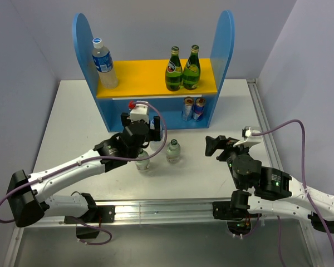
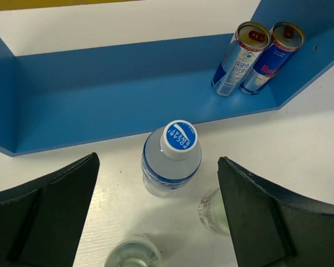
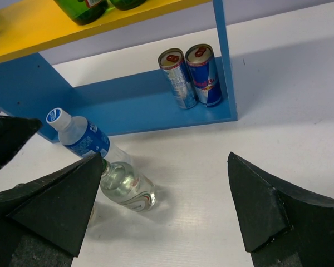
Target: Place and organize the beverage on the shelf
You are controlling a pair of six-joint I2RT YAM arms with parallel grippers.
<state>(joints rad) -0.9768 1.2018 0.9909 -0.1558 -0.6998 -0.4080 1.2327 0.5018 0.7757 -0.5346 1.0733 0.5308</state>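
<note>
Left pincer (image 2: 157, 167) released wide, hanging over blue-capped bottle (image 2: 175, 150) upright on table (image 2: 300, 133) just before shelf (image 2: 89, 111) (clear bottle (image 2: 211, 211) crowds close): should centre, descend below the shoulder, clench squarely, spare the neighbour.

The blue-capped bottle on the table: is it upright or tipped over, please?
Upright: the blue-capped bottle stands on its base on the table, cap facing the left wrist camera above.

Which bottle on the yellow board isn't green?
The blue-labelled clear bottle alone at the left end; the two green bottles stand together at the right.
</note>
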